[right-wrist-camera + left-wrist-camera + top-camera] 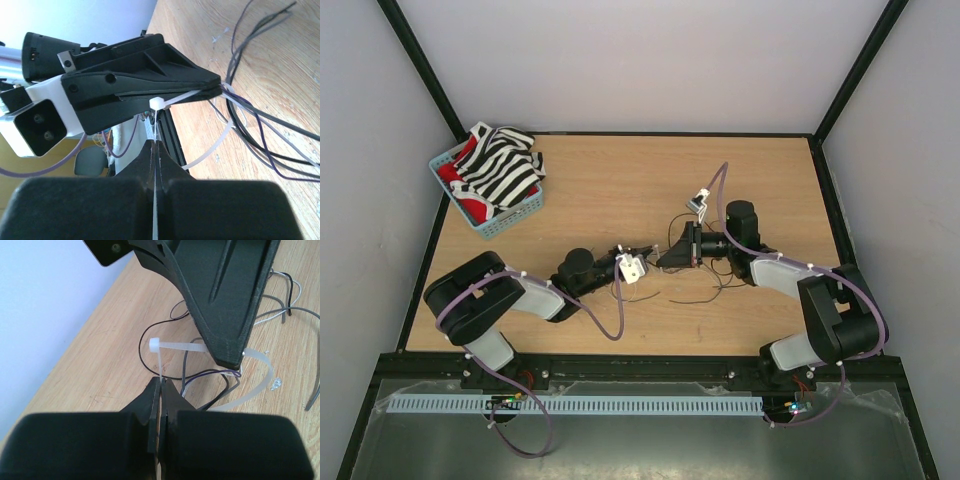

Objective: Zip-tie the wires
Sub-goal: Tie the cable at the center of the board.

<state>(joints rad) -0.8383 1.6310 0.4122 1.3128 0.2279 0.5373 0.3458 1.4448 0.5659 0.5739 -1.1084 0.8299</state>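
Wires [210,374] are being cinched, I judge. Left gripper [160,384] is clamping the tie [267,375] just below its head [155,344]. Right gripper [155,146] is pinching the tie beside the head. Beyond the head, wires are threading the slack loop. Next, the tail is needing a steady pull.

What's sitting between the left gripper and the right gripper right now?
The head of the pale zip tie, its strap running to the left gripper and the right gripper, both shut on it. Both wrist views show it.
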